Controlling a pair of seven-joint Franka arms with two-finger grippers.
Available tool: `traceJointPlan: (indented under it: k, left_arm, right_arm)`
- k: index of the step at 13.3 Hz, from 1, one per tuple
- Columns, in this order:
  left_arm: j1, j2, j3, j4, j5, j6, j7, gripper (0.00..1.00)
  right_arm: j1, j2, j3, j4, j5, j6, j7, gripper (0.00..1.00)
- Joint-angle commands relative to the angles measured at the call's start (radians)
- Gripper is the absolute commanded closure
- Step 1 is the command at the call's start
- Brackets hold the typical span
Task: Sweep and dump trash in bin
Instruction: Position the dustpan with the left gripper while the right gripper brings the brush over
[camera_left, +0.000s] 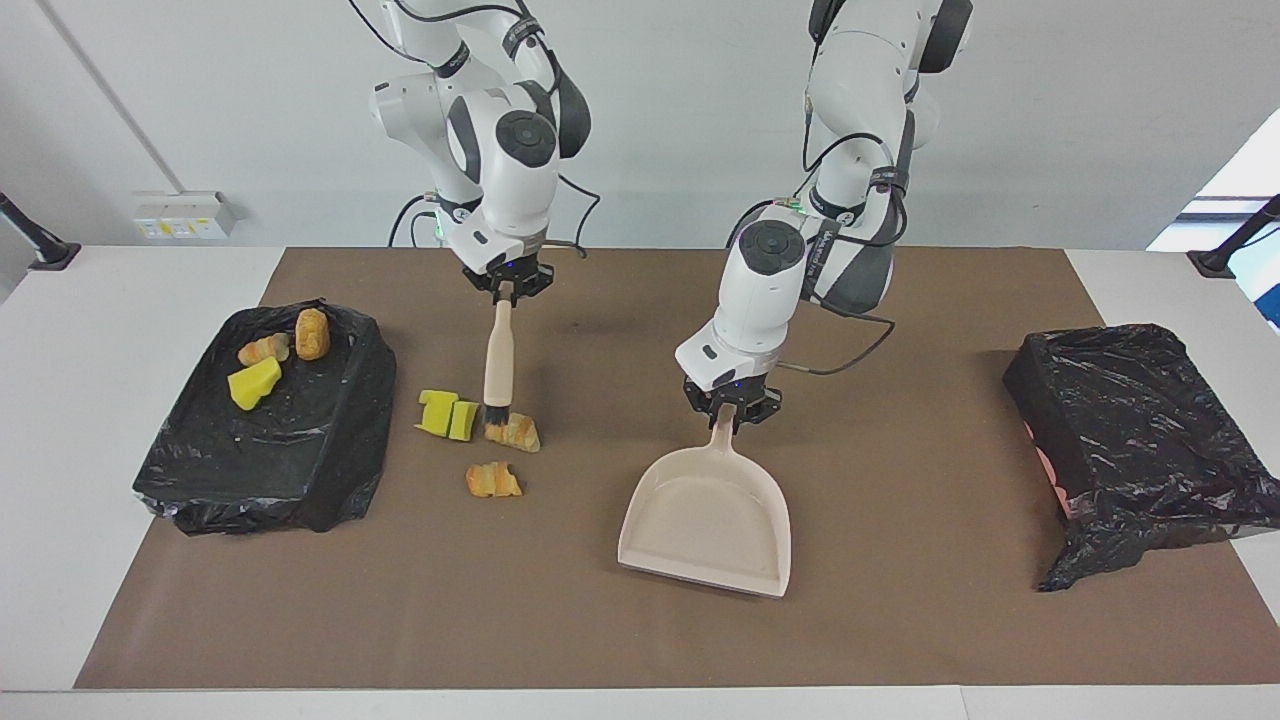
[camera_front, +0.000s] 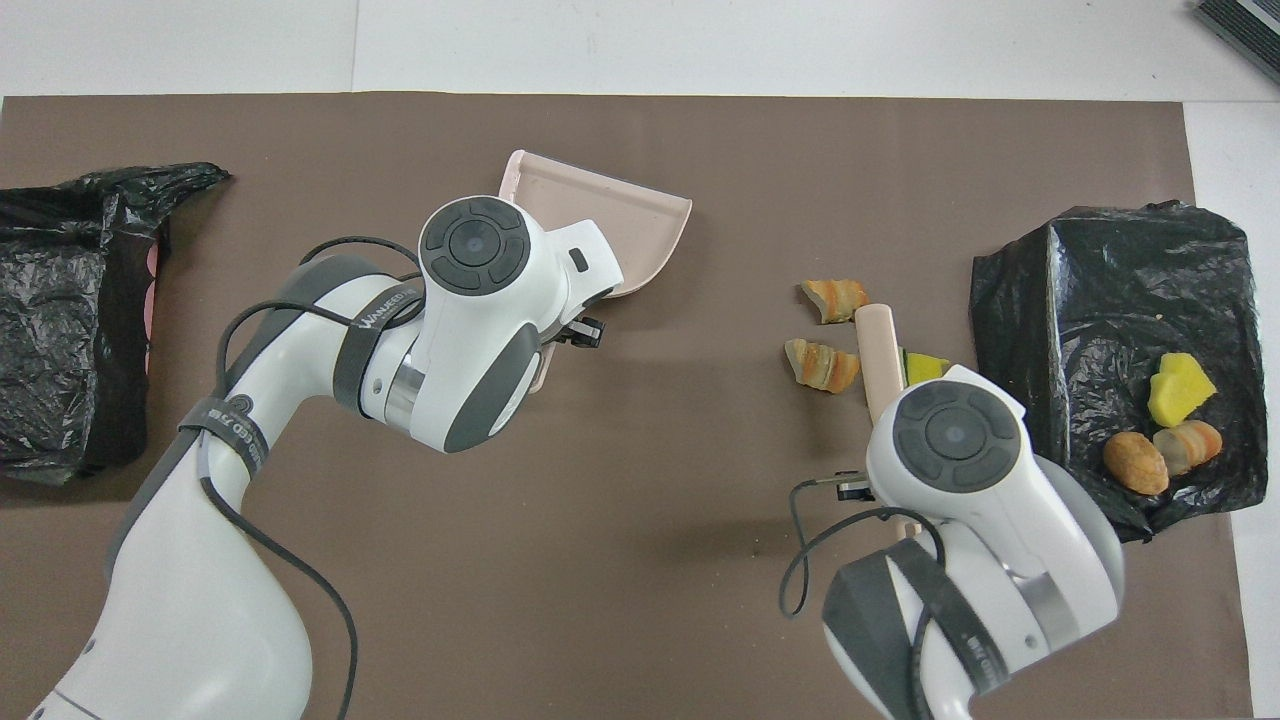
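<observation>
My right gripper (camera_left: 508, 285) is shut on the top of a beige brush (camera_left: 497, 362). The brush hangs upright, its black bristles beside an orange-brown croissant piece (camera_left: 515, 432) of the trash on the brown mat. A yellow spongy chunk (camera_left: 447, 415) lies beside it, and a second croissant piece (camera_left: 492, 480) lies farther from the robots. My left gripper (camera_left: 733, 408) is shut on the handle of the beige dustpan (camera_left: 705, 520), which is tilted, handle up. From overhead the brush handle (camera_front: 878, 350) and dustpan (camera_front: 610, 215) show, and both grippers are hidden under their wrists.
A black-bagged bin (camera_left: 300, 440) at the right arm's end holds a yellow chunk (camera_left: 253, 383) and two bread pieces (camera_left: 312, 333). Another black-bagged bin (camera_left: 1130, 430) stands at the left arm's end. The brown mat (camera_left: 900, 620) covers the table's middle.
</observation>
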Motion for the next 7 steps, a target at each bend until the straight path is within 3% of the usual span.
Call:
traceJointPlan:
  k: [1,7]
  left_arm:
    - [0.005,-0.032,0.002,-0.009,0.016,-0.044,0.241,1.00]
    - [0.000,-0.061,0.002,-0.049,0.018,-0.089,0.563,1.00]
  right_arm:
    - [-0.115,0.045,0.018,0.017,-0.122,0.025,-0.094,1.00]
    - [-0.169,0.157,0.021,0.015,-0.138,0.084,-0.083,1.00]
